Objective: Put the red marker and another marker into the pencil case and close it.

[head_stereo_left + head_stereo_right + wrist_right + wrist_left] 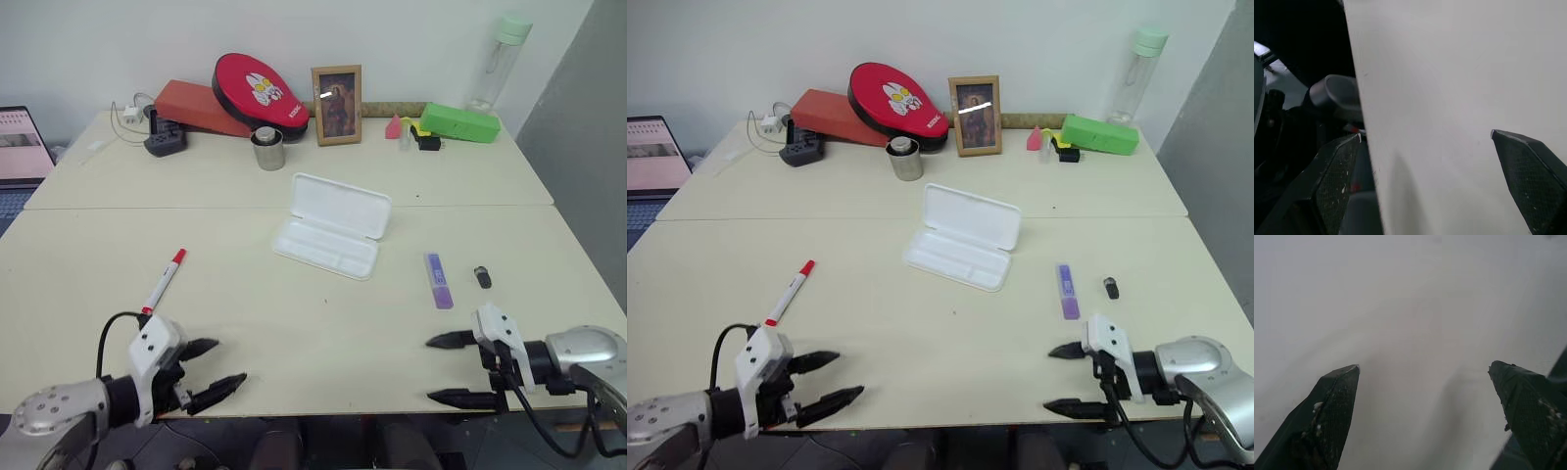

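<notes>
The red marker (pixel 163 281), white with a red cap, lies on the table's left side, a short way beyond my left gripper (pixel 225 367). That gripper hangs open and empty over the front edge. The white pencil case (pixel 332 226) sits mid-table with its lid open. To its right lies the purple marker (pixel 438 280). My right gripper (pixel 432 369) is open and empty near the front edge, nearer than the purple marker. In both wrist views the black fingertips (pixel 1334 404) (pixel 1520 156) stand wide apart over bare tabletop.
A tiny black object (pixel 482 276) lies right of the purple marker. Along the back stand a metal cup (pixel 267 149), a picture frame (pixel 336 105), a red pad (pixel 259 91), a green box (pixel 458 122) and a bottle (pixel 498 61). A laptop (pixel 22 147) is at far left.
</notes>
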